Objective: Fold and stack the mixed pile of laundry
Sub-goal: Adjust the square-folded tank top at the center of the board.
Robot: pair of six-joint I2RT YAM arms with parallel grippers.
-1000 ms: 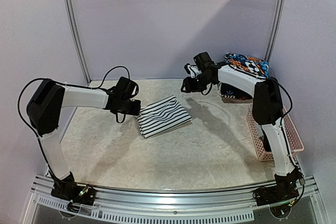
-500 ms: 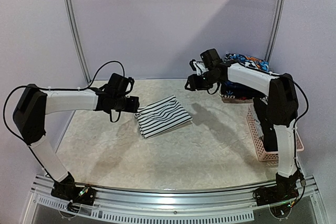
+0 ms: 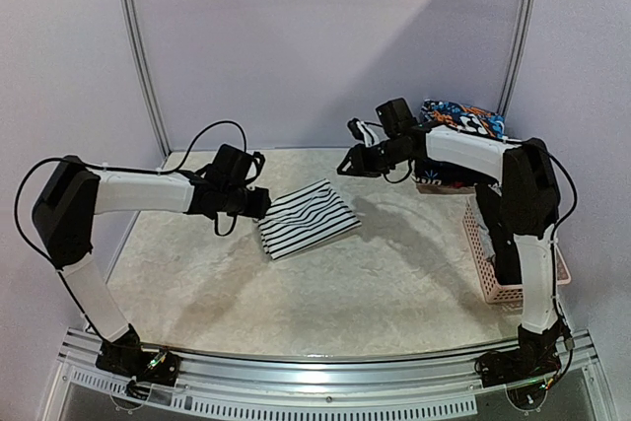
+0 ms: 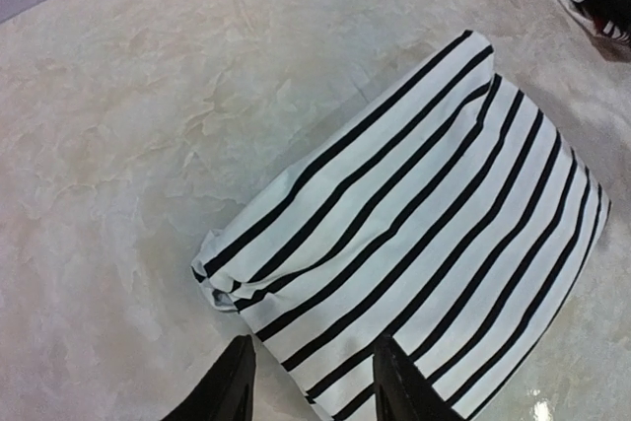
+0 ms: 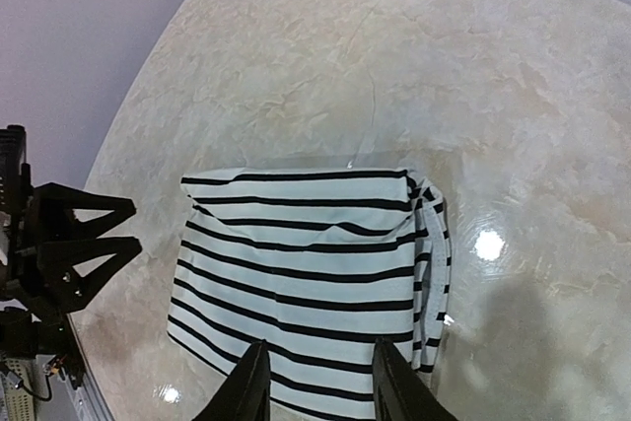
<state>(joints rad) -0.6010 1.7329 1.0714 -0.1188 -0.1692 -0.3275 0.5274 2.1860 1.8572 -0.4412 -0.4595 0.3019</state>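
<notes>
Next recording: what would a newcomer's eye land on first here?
A folded black-and-white striped garment lies flat in the middle, the left tool open at its left edge. The right tool hangs open above it; a bright patterned heap sits far right by the pink basket.

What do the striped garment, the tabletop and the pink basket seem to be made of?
Striped garment: soft, matte knit fabric, probably cotton; it folds and wrinkles.
Tabletop: glossy marble-look surface, perhaps laminate; veins and light glints show.
Basket: rigid pink plastic, judging by its open lattice.
</notes>
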